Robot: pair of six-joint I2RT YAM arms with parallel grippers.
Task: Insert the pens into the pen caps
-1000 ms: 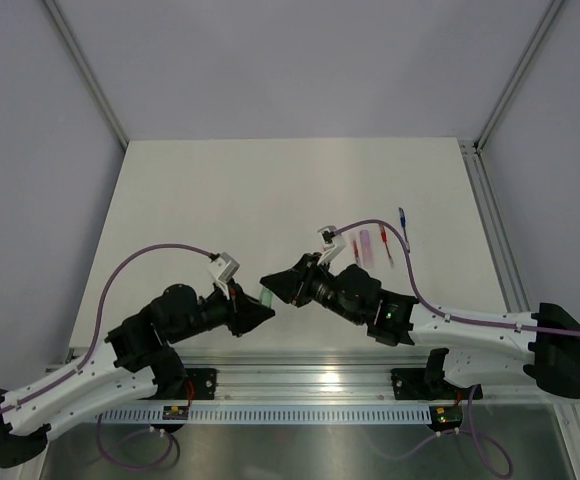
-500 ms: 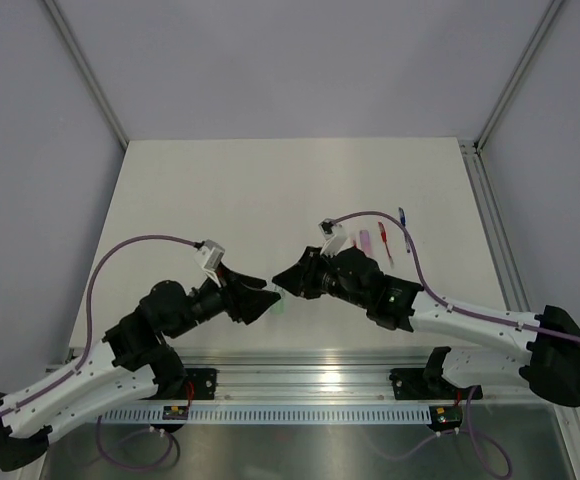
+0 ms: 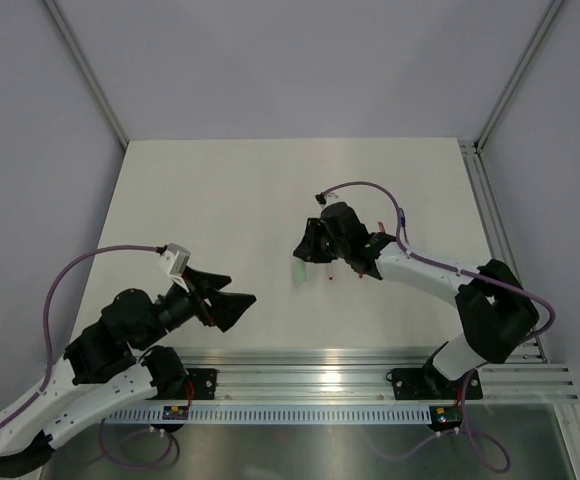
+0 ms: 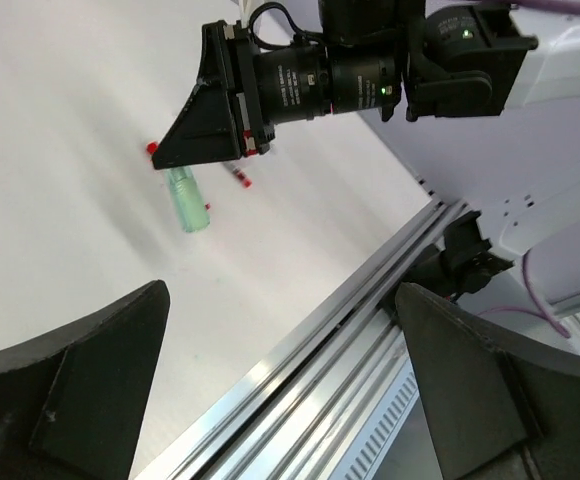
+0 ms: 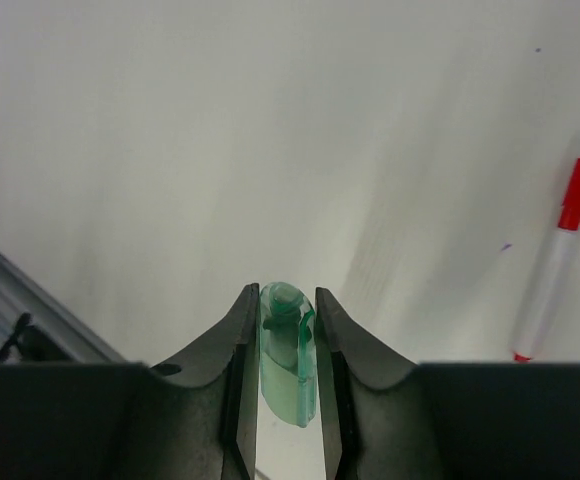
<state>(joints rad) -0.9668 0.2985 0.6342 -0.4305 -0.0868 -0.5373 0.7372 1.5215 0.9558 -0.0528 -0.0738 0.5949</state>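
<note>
My right gripper [image 3: 300, 257] points down over the middle of the table, shut on a pale green pen [image 3: 298, 270]. In the right wrist view the pen [image 5: 288, 355] sits squeezed between the two fingers of the right gripper [image 5: 288, 300], and its clear green clipped end shows. The left wrist view shows the same pen [image 4: 186, 197] hanging just above the table. My left gripper [image 3: 238, 292] is drawn back near the front rail with its jaws wide apart and empty [image 4: 280, 300]. A red-capped pen [image 5: 560, 250] lies to the right of the green one.
Small red pens or caps [image 3: 330, 274] lie under the right wrist, and a blue pen [image 3: 402, 215] lies further right. The metal rail [image 4: 370, 330] runs along the near table edge, close under the left gripper. The right arm's purple cable [image 3: 370, 188] loops above its wrist.
The left gripper opened, let go of the green pen and pulled back toward the near left. The right gripper carried the green pen away from the front edge and tipped downward.
</note>
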